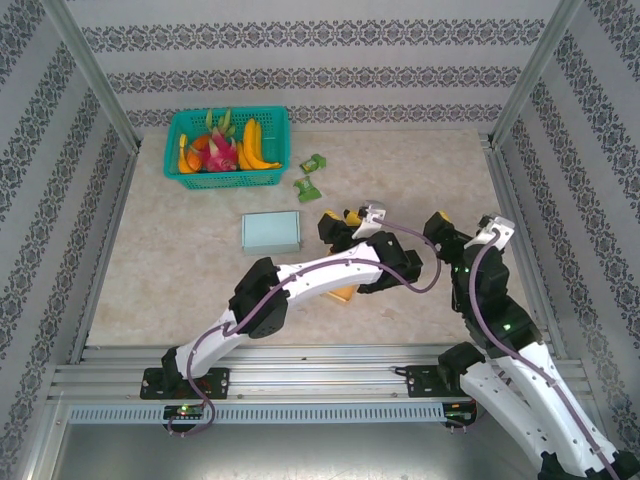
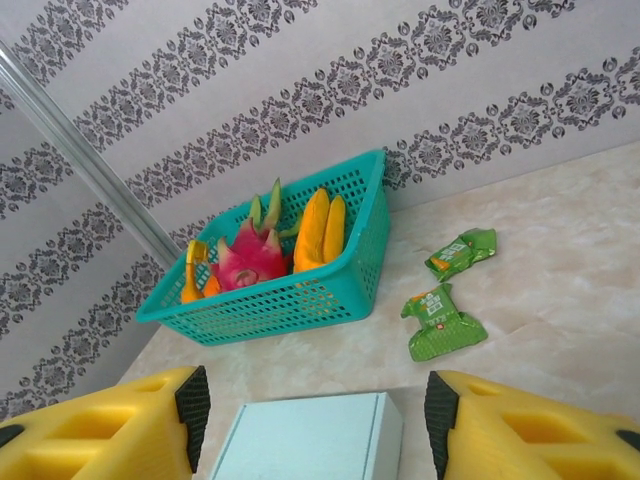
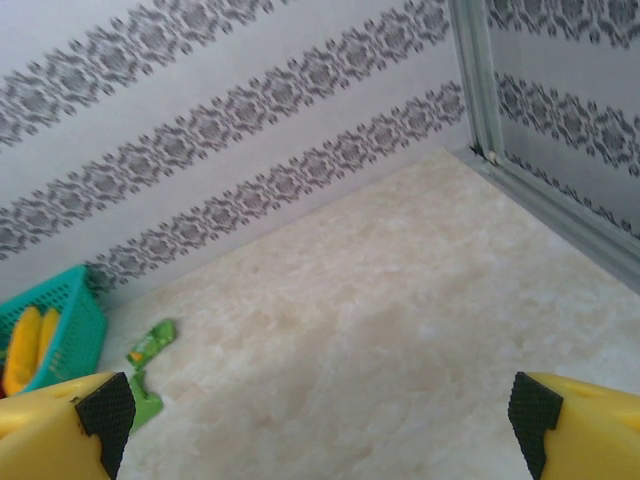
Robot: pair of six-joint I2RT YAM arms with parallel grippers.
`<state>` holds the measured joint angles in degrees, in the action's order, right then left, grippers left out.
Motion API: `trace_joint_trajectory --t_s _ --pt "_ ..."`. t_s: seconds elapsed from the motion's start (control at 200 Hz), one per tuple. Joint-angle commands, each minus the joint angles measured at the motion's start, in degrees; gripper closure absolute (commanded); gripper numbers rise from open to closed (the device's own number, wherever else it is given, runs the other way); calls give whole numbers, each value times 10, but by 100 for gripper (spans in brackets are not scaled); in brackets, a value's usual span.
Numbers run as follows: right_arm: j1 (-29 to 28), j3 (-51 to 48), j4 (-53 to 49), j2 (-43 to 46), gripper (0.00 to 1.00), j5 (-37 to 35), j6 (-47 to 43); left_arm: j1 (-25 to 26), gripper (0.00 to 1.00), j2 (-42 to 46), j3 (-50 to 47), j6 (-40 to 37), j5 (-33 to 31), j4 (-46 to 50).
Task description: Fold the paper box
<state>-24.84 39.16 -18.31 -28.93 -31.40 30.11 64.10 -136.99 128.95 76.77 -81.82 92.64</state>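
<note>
See paper box [image 1: 270, 232] lying flat on worktop [image 1: 180, 270], on the near side of the teal basket [image 1: 225, 180] and apart from it. Pale blue, lid down, edges square, no loose flap on show.

From left wrist view, find same box [image 2: 310, 435] low in frame, ahead of the yellow fingers [image 2: 130, 425] and touching neither.

Read left jaws as spread, pinching nothing, just beside the box's right end in top view. Read right jaws as spread wide, pinching nothing, fingertips [image 3: 105, 410] over bare worktop, well apart from the box.

Note green sachets [image 1: 306, 187] lying between basket and arms; leave alone. Take orange piece [image 1: 345, 293] under left forearm as another box, still to be folded.

Judge folding as not yet done, going by the orange box. Judge step in hand as bringing empty jaws to the orange box.

For next move, expect left jaws to close on the orange box's open flap and fold it. If loose, come down from above, press lightly along the lid edge, and brace the far side with right jaws against sliding. If seated, lift both arms clear without nudging the box.
</note>
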Motion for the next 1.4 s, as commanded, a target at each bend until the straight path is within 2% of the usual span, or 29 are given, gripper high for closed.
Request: trace_joint_trajectory --t_s 0.0,0.085,0.225,0.5,0.545,0.609,0.634,0.664,0.689,0.709,0.734,0.764,0.789,0.879,1.069,1.234,1.399 --pt "3 41 -40 15 2 29 -59 -16 37 34 -11 -17 -8 97" --pt "3 43 -49 24 2 23 -81 -18 35 50 -23 -32 -7 97" --pt "9 37 -55 42 2 -27 -97 -20 33 79 -48 -43 -11 95" --pt "22 45 -85 63 2 -29 -104 -34 32 115 -90 -50 -8 99" --pt "22 42 -92 63 2 -24 -102 -36 30 129 -98 -52 -4 95" --pt "21 31 -97 65 2 -6 -95 -39 26 156 -117 -106 9 41" --pt "22 25 -95 66 2 5 -96 -38 24 174 -133 -159 19 -7" --pt "21 17 -92 67 2 19 -96 -40 24 201 -165 -250 47 -101" --pt "22 10 -89 68 2 28 -93 -46 24 230 -205 -342 88 -215" --pt "22 4 -87 68 2 34 -90 -52 25 268 -252 -439 142 -316" --pt "22 -3 -86 67 2 38 -86 -66 30 316 -315 -519 238 -430" --pt "22 -10 -85 66 2 45 -83 -90 39 372 -382 -548 347 -519" --pt "22 -16 -83 65 2 50 -81 -106 43 404 -415 -544 395 -546" --pt "22 -38 -75 64 2 76 -79 -126 39 461 -444 -539 409 -541" --pt "22 -77 -39 63 2 170 -79 -152 34 490 -461 -546 612 -551" --pt "21 -107 -16 67 2 235 -75 -163 31 463 -440 -534 741 -551" --pt "21 -119 -4 69 2 248 -72 -165 31 403 -385 -537 780 -513"
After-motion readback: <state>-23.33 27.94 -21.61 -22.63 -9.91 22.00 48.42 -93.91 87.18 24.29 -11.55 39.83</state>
